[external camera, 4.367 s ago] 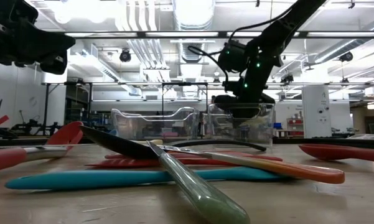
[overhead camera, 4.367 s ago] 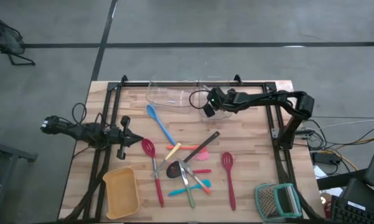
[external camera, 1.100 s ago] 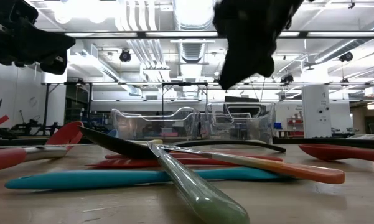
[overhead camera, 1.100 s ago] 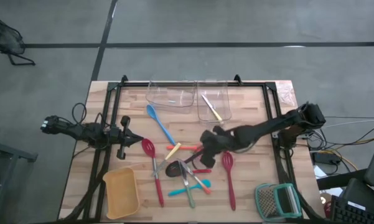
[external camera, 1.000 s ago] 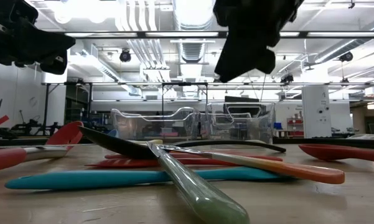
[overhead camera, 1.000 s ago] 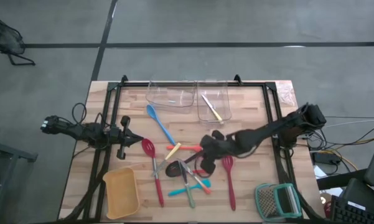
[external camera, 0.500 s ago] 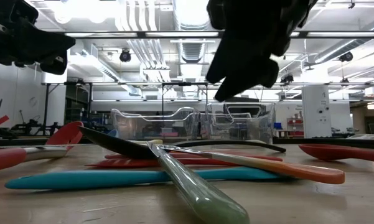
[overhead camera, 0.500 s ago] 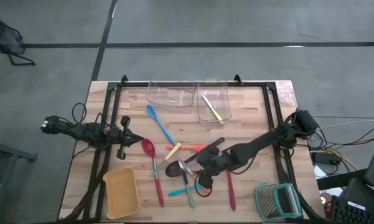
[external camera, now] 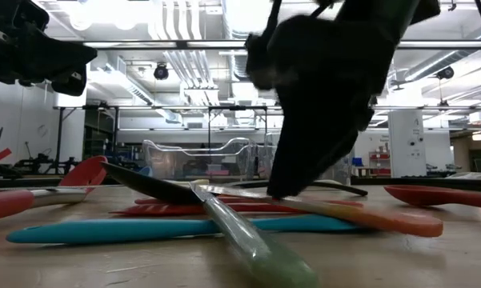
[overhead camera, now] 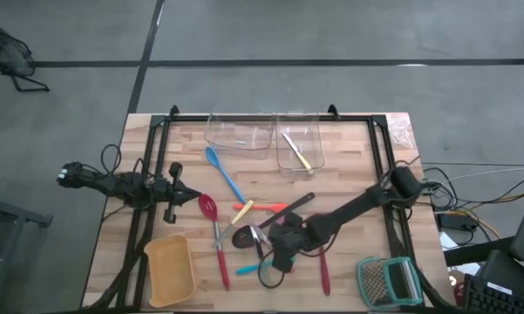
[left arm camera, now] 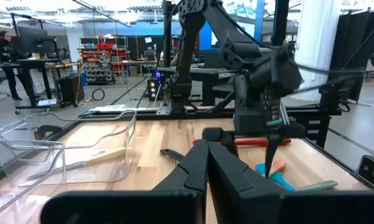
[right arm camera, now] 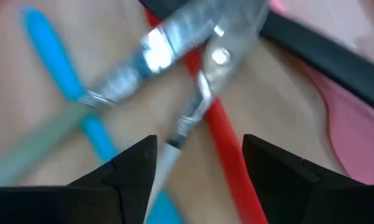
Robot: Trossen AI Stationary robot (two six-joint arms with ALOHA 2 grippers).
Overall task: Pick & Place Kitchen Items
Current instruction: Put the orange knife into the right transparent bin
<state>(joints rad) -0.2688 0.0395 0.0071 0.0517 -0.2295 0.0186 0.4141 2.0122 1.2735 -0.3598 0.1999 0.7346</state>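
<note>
My right gripper [overhead camera: 275, 255] is down over the utensil pile with its fingers [right arm camera: 134, 163] spread wide and nothing between them; through the wrist camera I see metal cutlery heads [right arm camera: 174, 46] crossing a thin red handle [right arm camera: 221, 140] and a teal handle [right arm camera: 62, 81] just below the tips. I judge I am lining up for another pick, though I cannot yet tell which piece.

Nearest the table edge, the pale green handle [external camera: 248, 240] is smooth and rounded, lying over a long teal handle [external camera: 104, 230] and an orange one [external camera: 384, 218], the green and orange ones glossy, likely hard plastic. The yellow tray [overhead camera: 169, 270] sits bare, and the teal-framed grater [overhead camera: 389, 281] stands at the other near corner.

Mid-table, two long red slotted spoons [overhead camera: 216, 235] [overhead camera: 322, 262], a black spoon [overhead camera: 244, 235] and a blue spoon [overhead camera: 222, 173] still lie loose, so most of the sorting remains.

At the far edge, two clear, thin-walled plastic tubs: the right tub [overhead camera: 298, 144] already holds a yellow-handled piece of cutlery [overhead camera: 298, 150], and the left tub [overhead camera: 240, 135] holds something small I cannot make out.

My left gripper [overhead camera: 173, 199] waits clenched at the table's left side.
</note>
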